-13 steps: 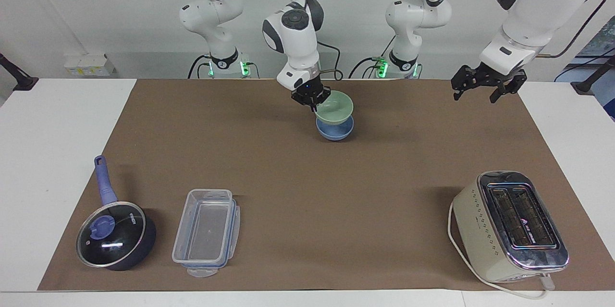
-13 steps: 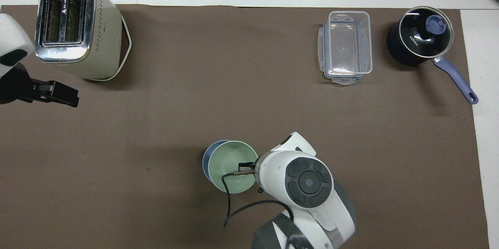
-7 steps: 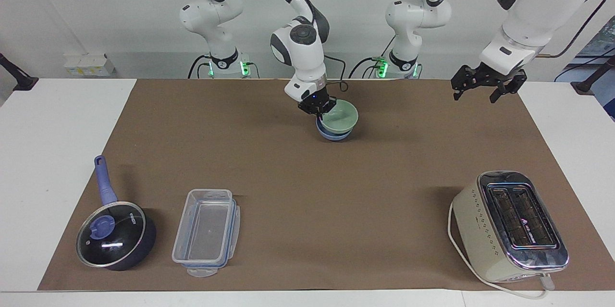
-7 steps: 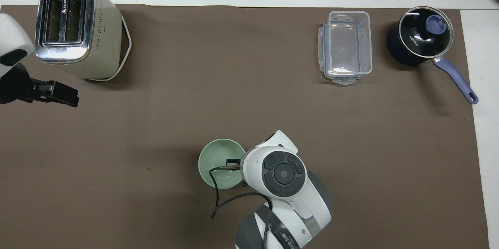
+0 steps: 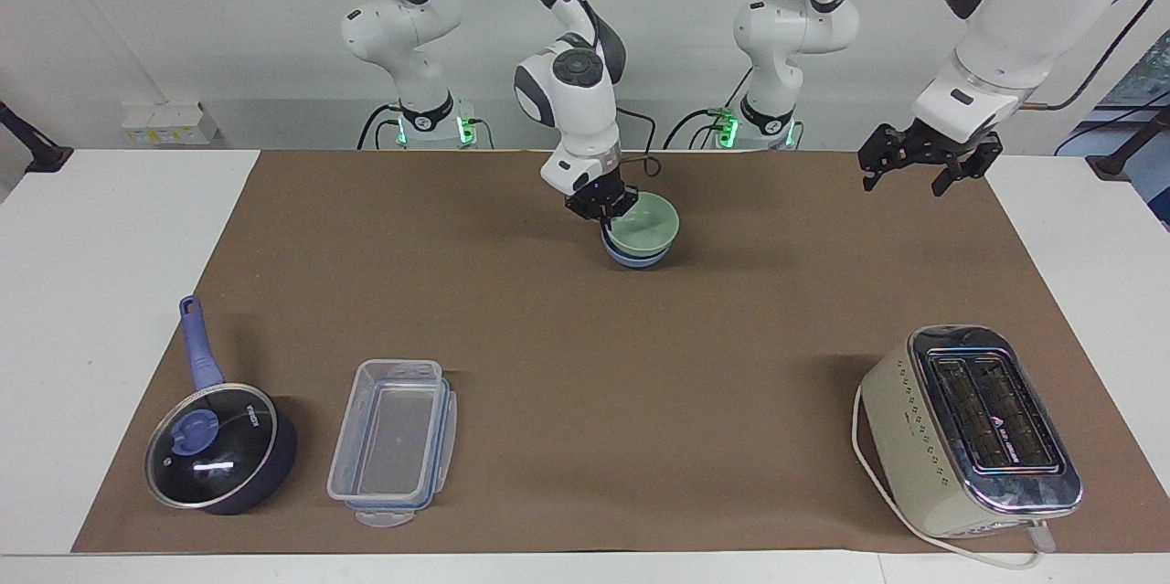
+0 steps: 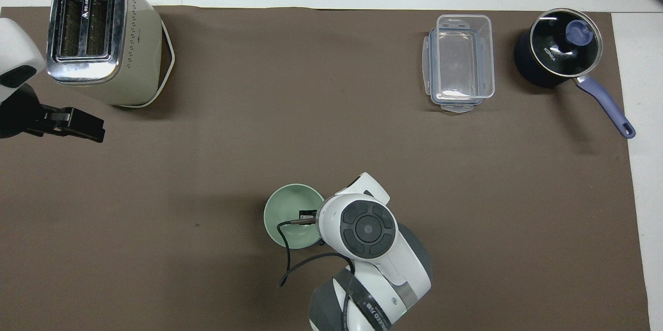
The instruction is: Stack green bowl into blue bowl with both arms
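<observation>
I find the green bowl (image 5: pixel 645 223) seated inside the blue bowl (image 5: pixel 631 257), the pair resting on the brown mat (image 5: pixel 585 328) near the robots' edge, roughly midway between the two arm bases. In the facing view only a low band of the blue bowl shows beneath the green rim; in the overhead view the green bowl covers it entirely, which I read as the two being well centred. The right gripper (image 5: pixel 604 207) is at the green bowl's rim on the side toward the right arm's end of the table, its fingertips pressed together on that rim, one inside the bowl. I judge the nesting itself to be done, or all but done; I cannot tell whether the green bowl's full weight already rests in the blue one. What is left, in my judgement, is for the right gripper to let go of the rim and lift away without dragging the stack. The left gripper (image 5: pixel 923 165) waits in the air with its fingers spread and nothing between them, well apart from the bowls, toward the left arm's end of the table. The toaster (image 5: pixel 971 430), the clear container (image 5: pixel 393 442) and the lidded saucepan (image 5: pixel 219 447) stand farther from the robots than the bowls.
</observation>
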### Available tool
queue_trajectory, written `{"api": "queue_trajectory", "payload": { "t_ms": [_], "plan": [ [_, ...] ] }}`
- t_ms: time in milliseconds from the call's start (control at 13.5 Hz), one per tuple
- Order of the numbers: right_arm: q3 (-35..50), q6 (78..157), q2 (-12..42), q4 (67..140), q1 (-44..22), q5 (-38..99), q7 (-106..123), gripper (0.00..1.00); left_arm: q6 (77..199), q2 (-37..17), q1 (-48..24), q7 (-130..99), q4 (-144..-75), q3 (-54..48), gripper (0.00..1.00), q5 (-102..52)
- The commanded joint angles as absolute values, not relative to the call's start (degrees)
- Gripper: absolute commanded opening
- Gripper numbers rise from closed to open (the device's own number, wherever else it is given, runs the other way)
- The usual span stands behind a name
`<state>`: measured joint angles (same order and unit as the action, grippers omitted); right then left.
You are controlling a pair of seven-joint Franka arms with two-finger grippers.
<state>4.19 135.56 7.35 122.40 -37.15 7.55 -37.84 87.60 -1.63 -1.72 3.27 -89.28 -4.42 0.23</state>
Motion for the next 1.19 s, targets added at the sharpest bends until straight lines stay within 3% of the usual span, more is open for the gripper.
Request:
{"api": "queue_trajectory", "payload": {
  "t_ms": [0,74,223,445,742,965,1113],
  "plan": [
    [4.1,135.9,7.4,122.6,-37.1,6.0,-39.5,0.05,86.5,-1.8,-1.7,2.8,-88.6,-4.6,1.00,1.1],
    [4.1,135.7,7.3,122.5,-37.1,6.0,-39.5,0.23,86.5,-1.8,-1.6,2.8,-88.5,-4.6,1.00,1.1],
    [4.1,135.4,6.9,122.5,-36.7,6.0,-39.4,0.40,86.5,-1.8,-1.6,2.8,-88.6,-4.6,1.00,1.1],
    [4.0,132.4,4.0,122.0,-34.8,6.0,-38.3,0.50,86.5,-1.8,-1.7,2.8,-88.6,-4.7,1.00,1.1],
    [3.6,123.7,-4.1,121.8,-25.8,5.8,-30.5,0.88,86.5,-1.8,-1.6,2.8,-88.6,-4.6,1.00,1.1],
    [3.3,117.4,-9.2,120.3,-15.7,5.8,-18.9,0.96,86.5,-1.8,-1.7,2.8,-88.6,-4.6,1.00,1.1],
    [3.3,110.8,-9.4,114.8,-7.7,5.8,-12.6,1.00,86.5,-1.8,-1.7,2.8,-88.6,-4.6,1.00,1.1]
  ]
}}
